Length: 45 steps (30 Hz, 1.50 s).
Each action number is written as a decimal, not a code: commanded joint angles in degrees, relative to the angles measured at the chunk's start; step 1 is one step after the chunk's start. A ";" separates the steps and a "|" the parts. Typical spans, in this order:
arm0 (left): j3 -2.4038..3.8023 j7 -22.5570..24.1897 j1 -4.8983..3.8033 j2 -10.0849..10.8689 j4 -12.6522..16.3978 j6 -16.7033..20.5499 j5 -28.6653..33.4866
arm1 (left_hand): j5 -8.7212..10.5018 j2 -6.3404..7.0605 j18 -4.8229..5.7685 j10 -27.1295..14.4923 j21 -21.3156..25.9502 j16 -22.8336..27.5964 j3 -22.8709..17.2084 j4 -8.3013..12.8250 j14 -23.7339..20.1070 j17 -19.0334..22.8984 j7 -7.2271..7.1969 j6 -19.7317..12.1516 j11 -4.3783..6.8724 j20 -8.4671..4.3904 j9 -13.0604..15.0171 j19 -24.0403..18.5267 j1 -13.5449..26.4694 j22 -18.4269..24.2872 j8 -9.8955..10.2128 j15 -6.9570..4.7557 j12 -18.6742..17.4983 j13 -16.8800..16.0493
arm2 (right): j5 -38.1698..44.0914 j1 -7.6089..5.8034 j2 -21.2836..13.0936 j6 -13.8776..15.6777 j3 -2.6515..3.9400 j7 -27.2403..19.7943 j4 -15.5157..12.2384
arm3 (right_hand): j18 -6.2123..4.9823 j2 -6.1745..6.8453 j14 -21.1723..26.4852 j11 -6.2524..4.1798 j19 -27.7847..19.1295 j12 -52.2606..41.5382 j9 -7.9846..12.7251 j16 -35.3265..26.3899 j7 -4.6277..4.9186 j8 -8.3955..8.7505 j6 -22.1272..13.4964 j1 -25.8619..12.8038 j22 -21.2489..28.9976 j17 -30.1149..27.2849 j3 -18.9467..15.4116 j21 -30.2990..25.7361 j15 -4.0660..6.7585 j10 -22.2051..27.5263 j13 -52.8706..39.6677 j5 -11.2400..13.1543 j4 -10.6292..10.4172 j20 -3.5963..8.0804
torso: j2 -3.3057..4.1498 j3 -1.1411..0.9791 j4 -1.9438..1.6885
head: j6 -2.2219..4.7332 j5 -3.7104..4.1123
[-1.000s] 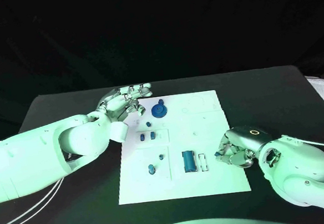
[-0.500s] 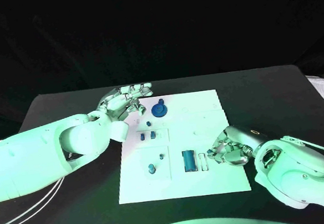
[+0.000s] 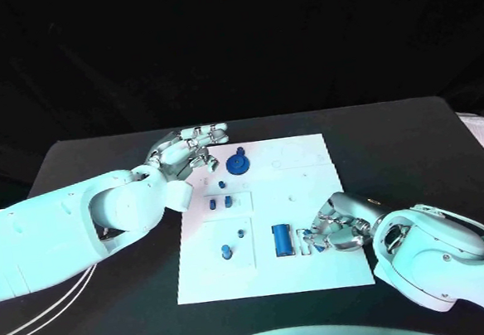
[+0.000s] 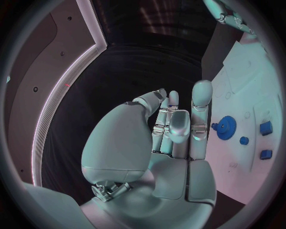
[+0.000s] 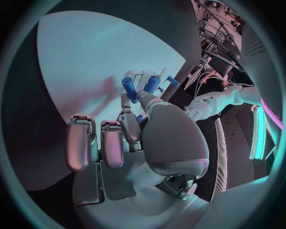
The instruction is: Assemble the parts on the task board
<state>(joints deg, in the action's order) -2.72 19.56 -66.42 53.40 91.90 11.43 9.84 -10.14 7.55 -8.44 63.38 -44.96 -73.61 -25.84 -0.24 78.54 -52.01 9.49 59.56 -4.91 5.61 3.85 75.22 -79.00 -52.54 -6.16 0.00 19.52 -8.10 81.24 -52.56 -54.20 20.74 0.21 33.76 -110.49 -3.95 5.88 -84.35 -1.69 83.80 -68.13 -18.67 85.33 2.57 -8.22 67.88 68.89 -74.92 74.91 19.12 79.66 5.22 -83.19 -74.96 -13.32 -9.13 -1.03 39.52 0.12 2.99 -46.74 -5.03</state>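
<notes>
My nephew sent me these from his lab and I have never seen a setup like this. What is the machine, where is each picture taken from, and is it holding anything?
It is a two-armed robot with silver fingered hands at a black table. The square picture looks down from a camera on its head; the two round ones come from cameras at its wrists, behind each hand.

On the table lies a white board with small blue parts: a blue gear, a blue cylinder and a few smaller pieces.

The left hand hovers at the board's far corner near the gear, fingers apart, holding nothing. The right hand is beside the cylinder with fingers curled, holding a small blue piece.
</notes>
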 commanded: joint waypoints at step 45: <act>0.03 -0.01 -0.03 -0.10 0.35 -1.52 -0.78 | -0.29 -0.74 -0.74 -0.67 0.42 0.18 -0.04 0.42 -0.44 0.08 0.00 -0.27 -0.04 0.20 0.10 -0.16 0.20 0.03 -0.33 0.14 0.47 -0.09 | 1.64 0.01 2.95 -3.56 0.00 1.07 1.90 | 0.67 -0.75 -4.52 -0.26 1.00 -2.78 -1.35 0.59 -0.21 -1.39 1.33 -6.32 -0.99 9.22 -6.05 0.45 0.41 -1.42 -2.75 -3.75 -3.70 0.61 | 0.02 -0.04 0.00 | -0.15 -0.64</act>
<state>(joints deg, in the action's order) -2.72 19.35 -66.42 53.37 92.08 11.10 9.44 -10.14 7.24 -8.43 62.96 -44.75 -73.61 -25.84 -0.23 78.54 -51.96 9.49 59.56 -4.90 5.61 3.85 75.22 -78.69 -52.54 -6.16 0.00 19.76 -8.14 82.18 -52.62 -51.39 18.25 0.23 34.95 -108.48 -3.95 5.19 -84.13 -1.82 84.00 -70.66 -19.96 85.55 2.35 -9.52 68.90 63.25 -74.95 74.93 13.28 79.88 5.43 -83.64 -74.93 -16.76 -12.87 -0.82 39.55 0.08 2.99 -46.84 -5.64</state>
